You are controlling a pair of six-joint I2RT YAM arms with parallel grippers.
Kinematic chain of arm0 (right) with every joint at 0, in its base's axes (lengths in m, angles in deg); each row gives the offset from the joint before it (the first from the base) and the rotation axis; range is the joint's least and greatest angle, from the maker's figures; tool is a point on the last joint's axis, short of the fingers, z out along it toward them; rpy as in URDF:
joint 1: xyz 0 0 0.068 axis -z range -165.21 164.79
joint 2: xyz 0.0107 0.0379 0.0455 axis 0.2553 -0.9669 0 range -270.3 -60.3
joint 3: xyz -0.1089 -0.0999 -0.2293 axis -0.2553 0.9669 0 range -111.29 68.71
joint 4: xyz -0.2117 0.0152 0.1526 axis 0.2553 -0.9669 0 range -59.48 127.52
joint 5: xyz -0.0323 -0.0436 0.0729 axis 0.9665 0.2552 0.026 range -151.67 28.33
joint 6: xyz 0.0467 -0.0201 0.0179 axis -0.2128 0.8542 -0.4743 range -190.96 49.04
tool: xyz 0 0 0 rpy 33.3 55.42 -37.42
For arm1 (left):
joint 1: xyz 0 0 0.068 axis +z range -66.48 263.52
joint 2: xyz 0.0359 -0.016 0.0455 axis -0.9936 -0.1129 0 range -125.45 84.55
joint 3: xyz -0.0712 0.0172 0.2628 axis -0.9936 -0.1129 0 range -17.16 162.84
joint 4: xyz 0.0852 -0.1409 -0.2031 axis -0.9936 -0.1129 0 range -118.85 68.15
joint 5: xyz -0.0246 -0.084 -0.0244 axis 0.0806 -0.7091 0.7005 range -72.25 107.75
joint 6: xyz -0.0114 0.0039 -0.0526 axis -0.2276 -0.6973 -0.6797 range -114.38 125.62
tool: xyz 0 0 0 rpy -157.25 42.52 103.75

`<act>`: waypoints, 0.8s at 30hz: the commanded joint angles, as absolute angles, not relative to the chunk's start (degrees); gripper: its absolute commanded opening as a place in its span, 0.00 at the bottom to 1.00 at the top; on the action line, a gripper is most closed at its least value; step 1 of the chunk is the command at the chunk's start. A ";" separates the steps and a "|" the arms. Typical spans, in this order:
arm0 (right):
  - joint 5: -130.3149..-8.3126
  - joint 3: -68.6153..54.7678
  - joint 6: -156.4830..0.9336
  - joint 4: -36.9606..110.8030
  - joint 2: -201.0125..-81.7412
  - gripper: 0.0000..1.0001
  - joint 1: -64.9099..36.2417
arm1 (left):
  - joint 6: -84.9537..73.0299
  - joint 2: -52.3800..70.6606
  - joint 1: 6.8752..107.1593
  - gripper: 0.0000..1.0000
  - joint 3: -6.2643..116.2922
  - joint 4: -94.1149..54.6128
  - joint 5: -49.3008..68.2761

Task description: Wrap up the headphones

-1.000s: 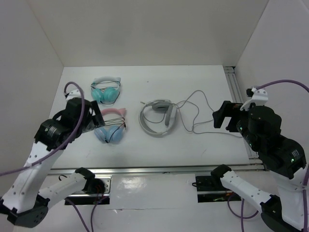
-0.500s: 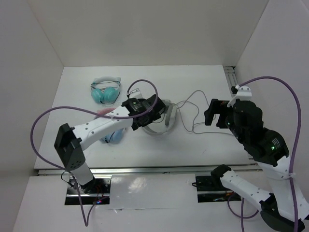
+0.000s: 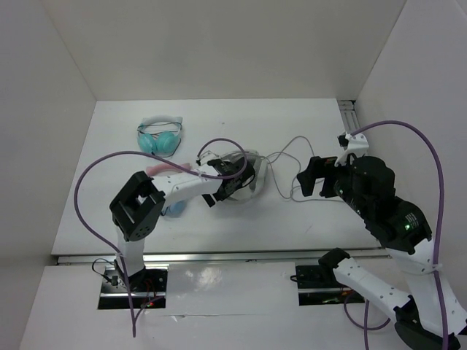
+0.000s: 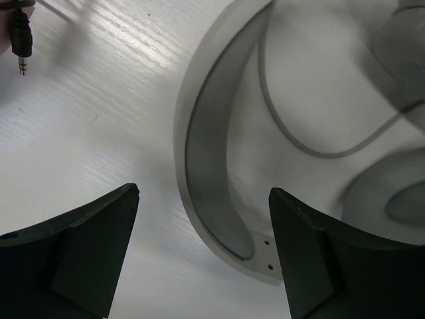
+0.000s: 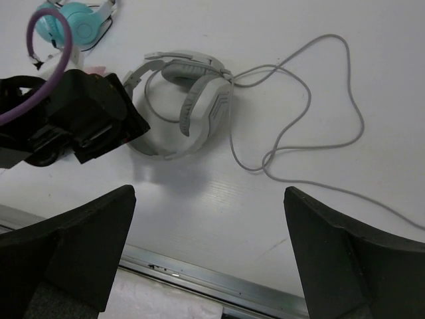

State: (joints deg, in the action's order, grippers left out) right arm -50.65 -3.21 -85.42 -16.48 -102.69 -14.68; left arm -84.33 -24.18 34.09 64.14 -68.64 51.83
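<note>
The light grey-white headphones (image 3: pixel 255 175) lie flat mid-table, with their thin grey cable (image 3: pixel 295 146) looping to the right. My left gripper (image 3: pixel 232 182) is open just above them. In the left wrist view its gripper (image 4: pixel 204 193) straddles the wide headband (image 4: pixel 199 153), one finger on each side, not touching it. My right gripper (image 3: pixel 305 177) is open and empty, hovering by the cable loops. In the right wrist view the right gripper (image 5: pixel 209 193) is over bare table, with the headphones (image 5: pixel 192 100) and the cable (image 5: pixel 312 100) ahead of it.
A teal pair with a white band (image 3: pixel 160 138) lies at the back left. A pink-banded pair (image 3: pixel 157 169) lies under my left arm, with a black jack plug (image 4: pixel 21 46) near it. A metal rail (image 3: pixel 350 120) runs along the right edge.
My left arm swung from the left side across the pink pair and set its open gripper over the grey headband. My right gripper moved left and lower toward the cable.
</note>
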 commanded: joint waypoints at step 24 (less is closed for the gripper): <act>-55.43 -1.43 -83.44 -7.24 -101.34 1.00 -14.74 | -82.90 -26.47 34.74 0.00 68.85 -73.51 51.57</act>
